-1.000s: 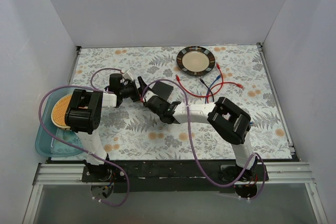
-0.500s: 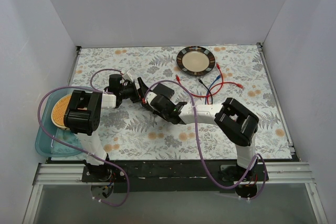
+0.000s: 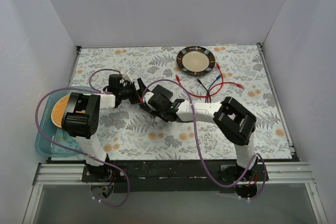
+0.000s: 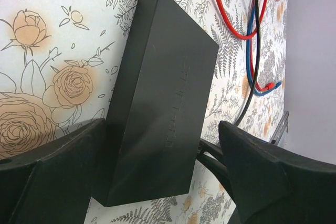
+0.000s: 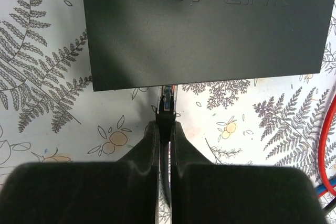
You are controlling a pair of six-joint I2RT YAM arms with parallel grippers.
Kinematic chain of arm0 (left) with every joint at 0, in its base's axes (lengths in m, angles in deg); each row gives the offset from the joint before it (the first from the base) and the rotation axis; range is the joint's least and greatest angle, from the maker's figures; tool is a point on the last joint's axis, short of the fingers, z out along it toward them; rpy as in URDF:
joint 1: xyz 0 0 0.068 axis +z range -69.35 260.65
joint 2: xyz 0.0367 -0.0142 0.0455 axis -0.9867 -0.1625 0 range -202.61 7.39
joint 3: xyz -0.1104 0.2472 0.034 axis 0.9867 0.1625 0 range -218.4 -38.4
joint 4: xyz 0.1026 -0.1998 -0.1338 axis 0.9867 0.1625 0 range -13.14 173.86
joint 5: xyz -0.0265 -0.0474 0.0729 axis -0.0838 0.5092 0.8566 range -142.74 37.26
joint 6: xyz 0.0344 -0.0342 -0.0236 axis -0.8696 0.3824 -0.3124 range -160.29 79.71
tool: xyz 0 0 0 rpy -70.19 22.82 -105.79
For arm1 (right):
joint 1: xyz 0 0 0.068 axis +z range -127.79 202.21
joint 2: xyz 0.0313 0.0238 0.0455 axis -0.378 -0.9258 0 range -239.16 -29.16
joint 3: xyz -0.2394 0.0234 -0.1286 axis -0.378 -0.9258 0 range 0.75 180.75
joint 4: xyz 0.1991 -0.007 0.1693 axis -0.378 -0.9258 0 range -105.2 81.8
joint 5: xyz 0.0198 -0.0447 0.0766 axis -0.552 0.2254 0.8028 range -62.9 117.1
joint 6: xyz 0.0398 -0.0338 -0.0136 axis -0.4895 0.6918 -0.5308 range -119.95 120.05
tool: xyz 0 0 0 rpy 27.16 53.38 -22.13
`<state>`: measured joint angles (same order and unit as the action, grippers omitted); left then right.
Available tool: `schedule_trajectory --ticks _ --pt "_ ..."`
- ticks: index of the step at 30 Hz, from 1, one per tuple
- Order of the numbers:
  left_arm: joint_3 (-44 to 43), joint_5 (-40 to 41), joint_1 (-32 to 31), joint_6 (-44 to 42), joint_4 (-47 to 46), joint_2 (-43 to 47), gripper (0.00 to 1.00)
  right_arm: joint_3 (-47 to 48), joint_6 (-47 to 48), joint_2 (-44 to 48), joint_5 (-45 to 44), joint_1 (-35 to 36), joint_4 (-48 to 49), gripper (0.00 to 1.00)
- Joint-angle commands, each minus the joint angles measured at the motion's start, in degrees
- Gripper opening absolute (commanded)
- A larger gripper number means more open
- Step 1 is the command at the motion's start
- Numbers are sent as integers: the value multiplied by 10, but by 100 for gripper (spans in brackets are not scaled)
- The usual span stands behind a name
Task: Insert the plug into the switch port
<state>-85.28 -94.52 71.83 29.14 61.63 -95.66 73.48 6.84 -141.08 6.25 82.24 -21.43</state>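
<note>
The switch (image 5: pixel 210 30) is a flat black box lying on the floral cloth, also seen in the left wrist view (image 4: pixel 157 93). My right gripper (image 5: pixel 164 127) is shut on the plug (image 5: pixel 167 100), a clear-tipped connector on a black cable. The plug's tip touches the box's near long edge. The switch port is hidden under the box's top face. My left gripper (image 4: pixel 163 129) is open and straddles the box's end. Its left finger (image 4: pixel 63 171) lies against the box's side, and its right finger (image 4: pixel 262 182) stands apart from it. From above, both grippers meet at the switch (image 3: pixel 160 93).
A dark-rimmed round plate (image 3: pixel 196 59) lies at the back. Loose red, blue and black cables (image 3: pixel 218 83) trail to the right of the switch. A blue bin (image 3: pixel 44 142) holding an orange dish (image 3: pixel 60 109) sits at the left edge. White walls enclose the table.
My right gripper has shifted slightly left and back, with the plug at the switch's edge. The left gripper has stayed around the box.
</note>
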Motion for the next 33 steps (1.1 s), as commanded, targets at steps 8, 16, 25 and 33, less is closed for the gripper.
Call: schedule_trajectory --ticks 8,16,25,33 --pt "22 -9 -31 14 77 42 89 29 -25 -23 113 3 30 1" --pt "44 76 -22 10 75 53 94 -2 -63 -13 173 -10 46 1" --pt "70 89 -6 29 50 75 95 -43 -102 13 128 -10 42 1" --pt "75 113 -3 30 67 127 96 -70 -117 39 95 -9 22 1"
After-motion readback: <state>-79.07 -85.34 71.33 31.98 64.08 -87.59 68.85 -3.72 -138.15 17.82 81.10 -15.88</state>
